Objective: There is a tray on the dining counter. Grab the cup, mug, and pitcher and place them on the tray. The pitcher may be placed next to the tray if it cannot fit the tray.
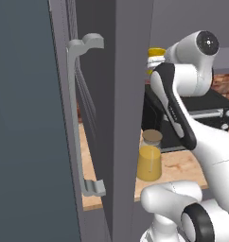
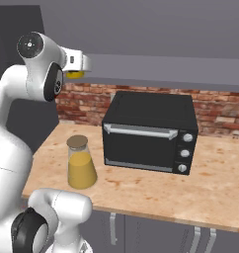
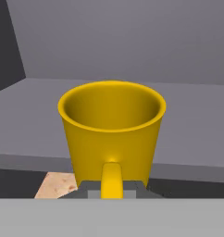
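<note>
My gripper [image 3: 112,189] is shut on the loop handle of the golden-yellow mug [image 3: 112,132], which stands upright with its empty mouth showing. The arm holds it high, at the open grey upper cabinet: the mug [image 2: 75,75] peeks out below the gripper [image 2: 80,66], and it shows again as the mug [image 1: 155,57] beside the gripper [image 1: 160,61]. The pitcher [image 2: 81,168], a glass carafe of orange juice with a tan lid, stands on the counter below; in the left base view the pitcher [image 1: 149,160] is partly behind a dark panel. The tray, the cup and the dining counter are out of view.
A black toaster oven [image 2: 149,133] sits on the tan counter [image 2: 210,183] against a red brick wall [image 2: 220,116], right of the pitcher. A tall dark door with a long grey handle [image 1: 74,118] fills the left of the left base view.
</note>
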